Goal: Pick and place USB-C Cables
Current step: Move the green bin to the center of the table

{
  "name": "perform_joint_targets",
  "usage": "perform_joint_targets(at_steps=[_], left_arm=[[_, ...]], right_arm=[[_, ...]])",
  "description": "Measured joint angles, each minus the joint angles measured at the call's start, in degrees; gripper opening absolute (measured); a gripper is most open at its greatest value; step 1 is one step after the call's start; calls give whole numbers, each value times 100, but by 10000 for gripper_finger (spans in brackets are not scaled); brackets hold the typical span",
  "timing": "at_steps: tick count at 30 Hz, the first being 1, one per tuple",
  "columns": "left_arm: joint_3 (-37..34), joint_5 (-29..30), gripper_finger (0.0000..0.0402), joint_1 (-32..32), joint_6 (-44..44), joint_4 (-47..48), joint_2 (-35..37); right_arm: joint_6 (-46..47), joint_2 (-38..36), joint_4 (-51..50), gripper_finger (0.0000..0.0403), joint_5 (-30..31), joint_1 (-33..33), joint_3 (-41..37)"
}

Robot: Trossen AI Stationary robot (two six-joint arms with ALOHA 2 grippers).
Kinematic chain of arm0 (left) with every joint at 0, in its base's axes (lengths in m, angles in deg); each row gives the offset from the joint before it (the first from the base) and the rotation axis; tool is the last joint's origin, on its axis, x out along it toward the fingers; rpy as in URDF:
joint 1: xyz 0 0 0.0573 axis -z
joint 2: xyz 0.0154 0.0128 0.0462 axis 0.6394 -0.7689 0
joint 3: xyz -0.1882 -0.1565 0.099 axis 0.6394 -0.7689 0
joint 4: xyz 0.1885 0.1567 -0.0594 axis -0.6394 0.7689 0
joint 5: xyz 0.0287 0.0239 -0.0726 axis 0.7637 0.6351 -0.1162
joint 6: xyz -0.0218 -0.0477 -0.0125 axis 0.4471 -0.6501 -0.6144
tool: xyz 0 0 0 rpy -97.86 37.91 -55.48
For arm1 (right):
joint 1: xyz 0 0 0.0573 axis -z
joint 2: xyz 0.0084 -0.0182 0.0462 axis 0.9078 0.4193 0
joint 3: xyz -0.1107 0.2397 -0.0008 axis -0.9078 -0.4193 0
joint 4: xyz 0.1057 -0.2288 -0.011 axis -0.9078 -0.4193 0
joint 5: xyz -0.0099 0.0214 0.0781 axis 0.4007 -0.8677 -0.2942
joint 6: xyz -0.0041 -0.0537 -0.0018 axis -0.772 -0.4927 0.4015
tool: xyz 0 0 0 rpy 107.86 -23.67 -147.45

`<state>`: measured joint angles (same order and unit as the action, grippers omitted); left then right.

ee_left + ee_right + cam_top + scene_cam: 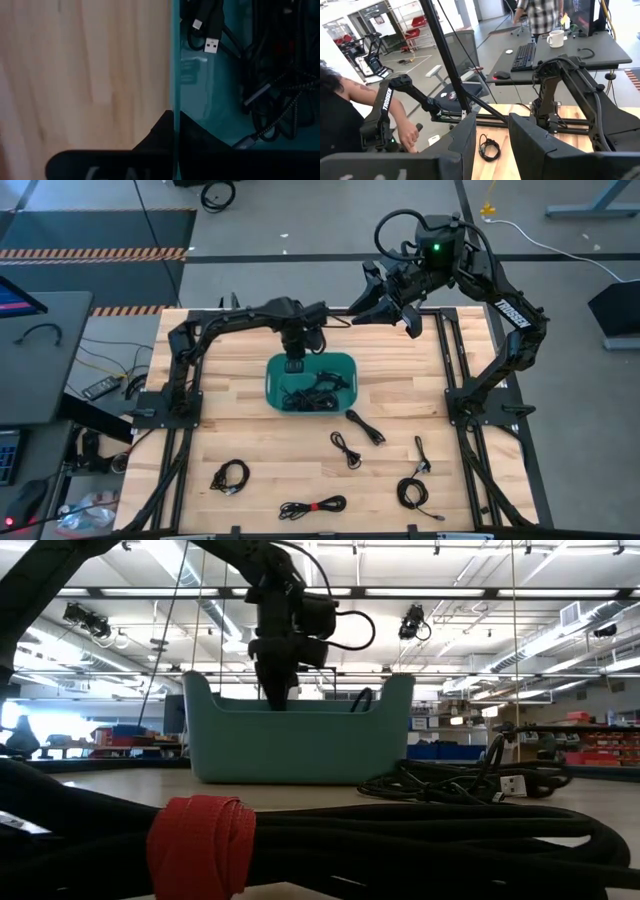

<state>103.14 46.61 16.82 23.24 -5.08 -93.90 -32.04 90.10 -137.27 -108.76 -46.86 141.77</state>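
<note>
From above, the teal bin [312, 382] sits mid-table, set there, I'd judge, as the drop point: several black cables [305, 394] already lie tangled inside, while five more wait on the bare wood nearer the front edge, one of them a red-tied bundle [312, 506]. The left arm reaches across from its base with its wrist bent straight down, so the left gripper [294, 364] hangs over the bin's far rim, a pose that suits dropping a cable in; whether its fingers are open or closed I cannot tell from here. The right arm is folded back high beyond the table's far edge, with the right gripper [392, 307] out of the way, which looks like waiting. At table height, the left gripper [277, 690] points down just behind the bin's [300, 740] wall, with a loop of cable poking over the rim beside it, and the red-tied bundle [200, 845] fills the foreground. The left wrist camera looks straight down the bin's [200, 80] wall, wood on one side and cables [270, 95] with a white plug on the other; only the bin's wall shows between its fingers. The right wrist camera shows its own fingers [465, 145] held apart and empty, with one loose coil [489, 148] on the table beyond them and people at desks behind.
</note>
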Motion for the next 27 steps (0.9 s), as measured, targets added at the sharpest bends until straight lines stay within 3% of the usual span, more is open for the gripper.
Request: perform_joint_targets(at_steps=[18, 27], left_arm=[[-9, -388, 3, 618, -485, -800, -20], [-9, -370, 3, 427, -447, -784, -20]], right_arm=[[-20, 0, 2, 121, -126, -1, 0], [-18, 0, 2, 121, -154, -2, 0]])
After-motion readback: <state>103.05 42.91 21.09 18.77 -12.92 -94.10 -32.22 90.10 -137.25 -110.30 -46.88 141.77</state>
